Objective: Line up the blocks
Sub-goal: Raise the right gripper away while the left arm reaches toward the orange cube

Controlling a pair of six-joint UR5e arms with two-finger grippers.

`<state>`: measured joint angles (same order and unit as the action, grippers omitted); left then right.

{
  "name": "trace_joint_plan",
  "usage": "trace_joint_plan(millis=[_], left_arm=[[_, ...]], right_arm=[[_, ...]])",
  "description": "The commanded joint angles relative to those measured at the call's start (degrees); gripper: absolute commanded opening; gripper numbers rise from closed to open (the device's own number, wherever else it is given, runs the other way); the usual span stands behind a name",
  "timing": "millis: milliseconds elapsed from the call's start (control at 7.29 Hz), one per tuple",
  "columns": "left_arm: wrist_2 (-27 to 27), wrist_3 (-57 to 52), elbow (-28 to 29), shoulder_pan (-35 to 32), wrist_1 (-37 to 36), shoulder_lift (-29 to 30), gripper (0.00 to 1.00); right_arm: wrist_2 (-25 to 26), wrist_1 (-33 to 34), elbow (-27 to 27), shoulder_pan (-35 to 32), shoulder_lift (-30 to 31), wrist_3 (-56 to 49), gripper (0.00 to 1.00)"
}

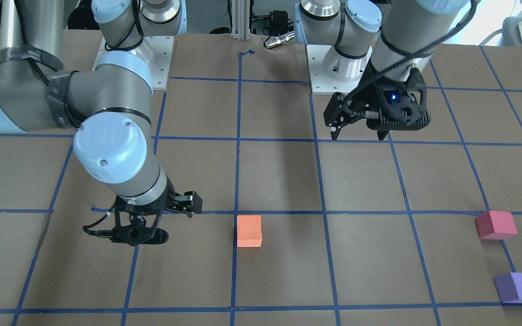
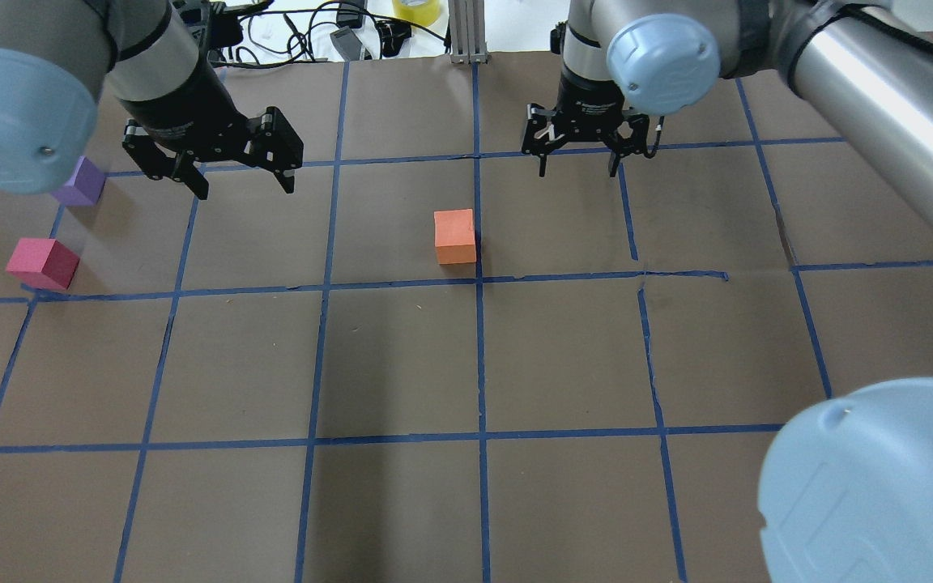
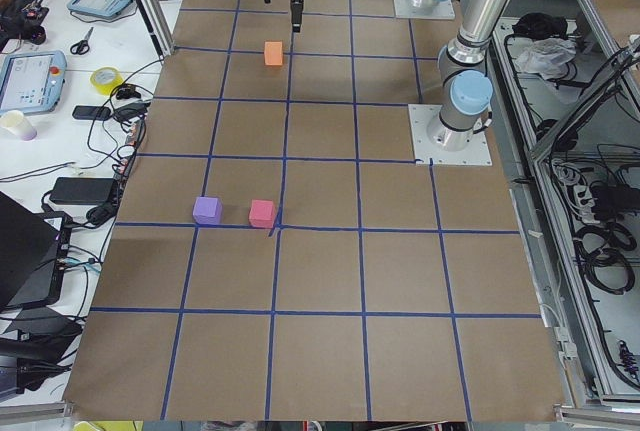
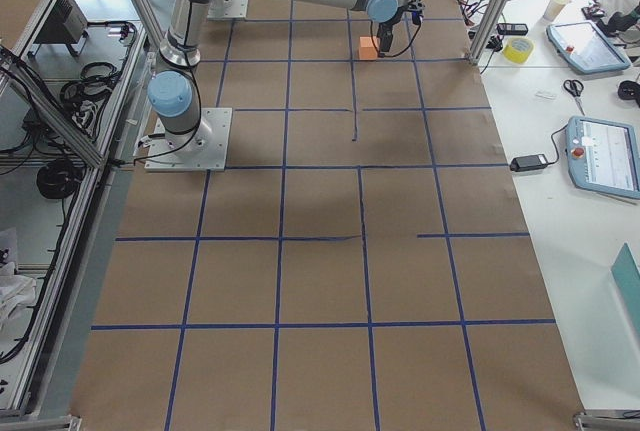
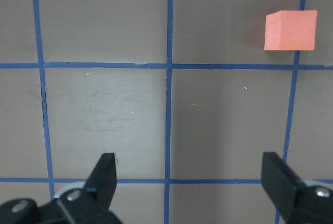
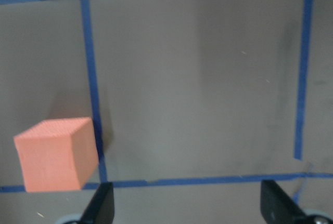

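Behind left arm [image 2: 13, 97], purple block [image 2: 84, 183] partly hidden — right half showing

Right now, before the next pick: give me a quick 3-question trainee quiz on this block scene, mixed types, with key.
1. Fill in: the pinkish red block and the purple block sit on the robot's ____ side.
2. True or false: the left pincer is shut on a block.
3. Which block lies nearest the right pincer? A) orange block B) pinkish red block C) purple block

Key: 1) left. 2) False: it is open and empty. 3) A.
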<state>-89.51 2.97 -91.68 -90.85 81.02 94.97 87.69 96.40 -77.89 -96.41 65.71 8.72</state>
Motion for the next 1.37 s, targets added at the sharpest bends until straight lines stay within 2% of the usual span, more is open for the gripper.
trace_joint_plan(millis=[0,275,412,549,824,961,1235], left_arm=[[0.1,0.4,-4.3,0.1,-16.5,10.0,1.0],[0.0,-0.1,-4.2,0.1,-23.4,16.6,1.0],[0.1,4.2,-3.6,-0.2,-23.5,18.7,1.0],[0.2,7.9,-1.2,-1.6,-23.8,20.6,1.0],[0.1,11.1,3.7,-9.2,-24.1,23.6,1.0],[0.1,17.4,4.5,-10.8,-25.1,24.9,1.0],[0.0,17.4,4.5,-15.1,-30.6,28.0,1.0]], right_arm=[[0.4,-4.8,-2.7,3.8,10.1,-2.8,1.0],[-0.3,-4.7,-9.9,3.2,22.5,-2.8,1.0],[-0.7,-4.8,-12.5,2.9,26.7,-4.7,1.0],[-0.8,-4.6,-12.3,1.6,28.2,-4.9,1.0],[2.0,-7.3,-10.5,1.0,27.5,-5.4,1.0],[2.1,-7.8,-10.5,1.1,26.7,-5.4,1.0],[2.0,-8.9,-9.6,1.1,25.8,-5.3,1.0]])
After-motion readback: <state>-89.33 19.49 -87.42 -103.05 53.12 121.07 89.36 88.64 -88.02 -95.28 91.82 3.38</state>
